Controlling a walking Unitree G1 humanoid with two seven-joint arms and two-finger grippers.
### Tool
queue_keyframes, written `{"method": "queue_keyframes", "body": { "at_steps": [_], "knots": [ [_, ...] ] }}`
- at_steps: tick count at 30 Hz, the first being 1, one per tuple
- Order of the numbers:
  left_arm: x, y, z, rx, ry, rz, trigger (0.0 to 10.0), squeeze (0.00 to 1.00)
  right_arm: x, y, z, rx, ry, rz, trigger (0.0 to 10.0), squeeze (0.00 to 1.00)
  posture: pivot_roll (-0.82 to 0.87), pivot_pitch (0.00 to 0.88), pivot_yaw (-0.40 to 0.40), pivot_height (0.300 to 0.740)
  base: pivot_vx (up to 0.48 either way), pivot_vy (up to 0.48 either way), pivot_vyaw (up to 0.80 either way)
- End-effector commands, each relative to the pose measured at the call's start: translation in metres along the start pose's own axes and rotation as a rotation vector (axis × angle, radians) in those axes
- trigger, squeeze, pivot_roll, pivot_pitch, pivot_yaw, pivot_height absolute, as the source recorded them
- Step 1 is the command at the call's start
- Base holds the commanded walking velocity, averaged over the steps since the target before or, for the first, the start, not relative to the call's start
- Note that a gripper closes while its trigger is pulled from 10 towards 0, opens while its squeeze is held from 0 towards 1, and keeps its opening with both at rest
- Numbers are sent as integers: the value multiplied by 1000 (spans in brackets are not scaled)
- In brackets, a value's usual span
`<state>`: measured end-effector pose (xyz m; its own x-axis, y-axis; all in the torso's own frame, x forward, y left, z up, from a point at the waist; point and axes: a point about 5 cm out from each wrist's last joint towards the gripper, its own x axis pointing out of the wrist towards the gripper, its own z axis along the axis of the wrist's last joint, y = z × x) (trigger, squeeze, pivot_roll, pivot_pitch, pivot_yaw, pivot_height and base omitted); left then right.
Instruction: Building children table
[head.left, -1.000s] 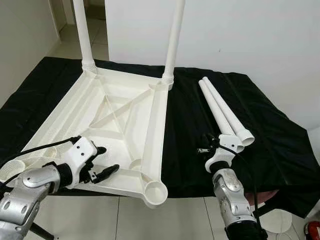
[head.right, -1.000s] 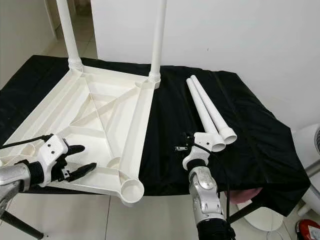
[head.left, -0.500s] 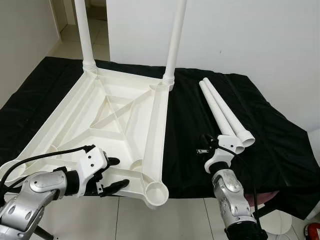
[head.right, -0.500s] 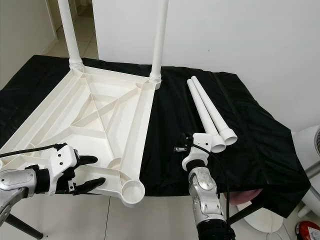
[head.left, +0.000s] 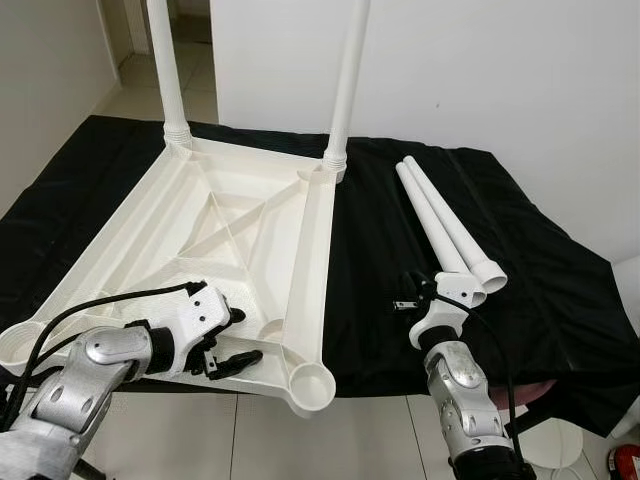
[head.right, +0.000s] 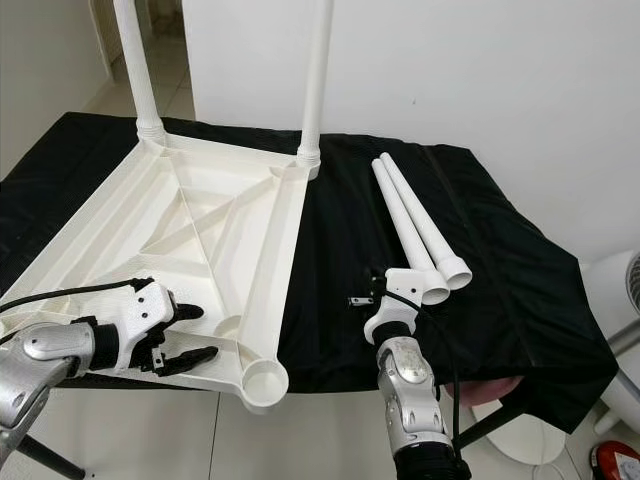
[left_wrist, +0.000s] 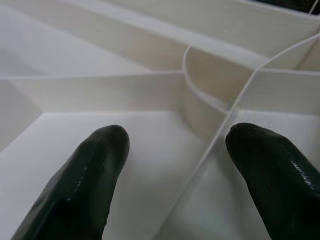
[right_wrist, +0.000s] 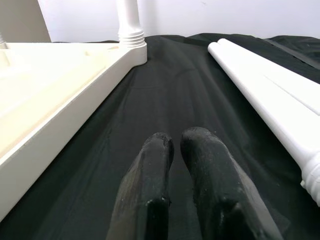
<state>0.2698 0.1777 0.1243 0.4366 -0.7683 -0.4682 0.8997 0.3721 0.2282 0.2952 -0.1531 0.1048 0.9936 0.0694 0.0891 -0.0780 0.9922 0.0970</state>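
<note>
A white children's table top (head.left: 250, 215) lies upside down on a black cloth, ribs facing up. Two white legs stand screwed into its far corners (head.left: 165, 70) (head.left: 350, 80). Two loose legs (head.left: 440, 215) lie side by side on the cloth to the right. My left gripper (head.left: 242, 337) is open and low over the top's near edge, beside the empty near-right corner socket (head.left: 312, 383). In the left wrist view its fingers (left_wrist: 95, 175) straddle a rib by a curved socket wall (left_wrist: 200, 95). My right gripper (right_wrist: 177, 142) is shut, empty, resting on the cloth just short of the loose legs (right_wrist: 270, 85).
The black cloth (head.left: 380, 260) hangs over the table's near edge, with tiled floor below. A white wall runs behind the table. A white round object (head.right: 625, 300) stands on the floor at the right. A black cable (head.left: 90, 305) loops over my left forearm.
My left arm has moved right and forward, bringing its open gripper in over the table top's near edge. The right arm has stayed still.
</note>
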Motion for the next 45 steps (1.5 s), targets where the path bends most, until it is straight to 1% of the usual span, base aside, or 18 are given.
{"method": "queue_keyframes", "body": {
  "at_steps": [1,5,9,17,24,25,26,27,28,31,32,34,38,39,40,42,45],
  "knots": [
    [3,7,-5,-24,25,132,10000,0,-1,-1,-2,1,13,-11,10000,0,18,0,-90,740,0,0,0],
    [5,13,-6,2,54,136,10000,0,-1,-1,-1,4,8,-19,10000,0,8,0,-78,740,0,0,0],
    [5,15,-6,3,60,137,10000,0,-1,-2,0,4,6,-23,10000,0,5,0,-75,740,0,0,0],
    [15,18,-11,-66,99,133,10000,0,-2,-3,1,13,-1,-47,10000,0,-1,0,-60,740,0,0,0],
    [15,22,-12,-80,119,119,10000,0,-3,-1,1,16,-1,-47,10000,0,-1,0,-57,740,0,0,0],
    [15,24,-11,-75,118,113,8824,0,-2,-1,2,16,0,-47,10000,0,0,0,-56,740,0,0,0],
    [15,24,-11,-75,118,113,8824,0,-2,-1,2,16,0,-47,10000,0,0,0,-56,740,0,0,0],
    [16,27,-9,-72,115,111,6667,0,-2,-1,2,16,-1,-48,10000,0,0,0,-55,740,0,0,0],
    [16,29,-7,-72,105,114,235,0,-2,-1,2,16,-1,-50,10000,0,-1,0,-53,740,0,0,0],
    [17,29,-6,-73,98,116,235,0,-2,-1,2,16,-1,-52,10000,0,-1,0,-53,740,0,0,0],
    [20,30,-2,-74,82,115,0,0,-2,-2,2,17,-1,-55,10000,0,-2,0,-50,740,0,0,0],
    [22,31,-1,-74,79,114,0,0,-2,-1,2,17,-1,-56,10000,0,-3,0,-49,740,0,0,0],
    [31,29,3,-67,55,125,0,0,-2,-1,2,22,-3,-63,10000,0,-4,0,-42,740,0,0,0],
    [31,29,3,-67,55,125,0,0,-2,-1,2,22,-3,-63,10000,0,-4,0,-42,740,0,0,0],
    [39,29,10,-68,20,144,0,0,-2,-1,2,25,-5,-68,10000,0,-5,0,-38,740,0,0,0],
    [41,29,12,-69,11,148,0,0,-2,0,2,25,-6,-69,10000,0,-5,0,-38,740,0,0,0],
    [47,32,23,-69,-29,180,0,0,-2,2,2,29,-5,-71,10000,0,-4,0,-33,740,0,0,0]
  ]
}}
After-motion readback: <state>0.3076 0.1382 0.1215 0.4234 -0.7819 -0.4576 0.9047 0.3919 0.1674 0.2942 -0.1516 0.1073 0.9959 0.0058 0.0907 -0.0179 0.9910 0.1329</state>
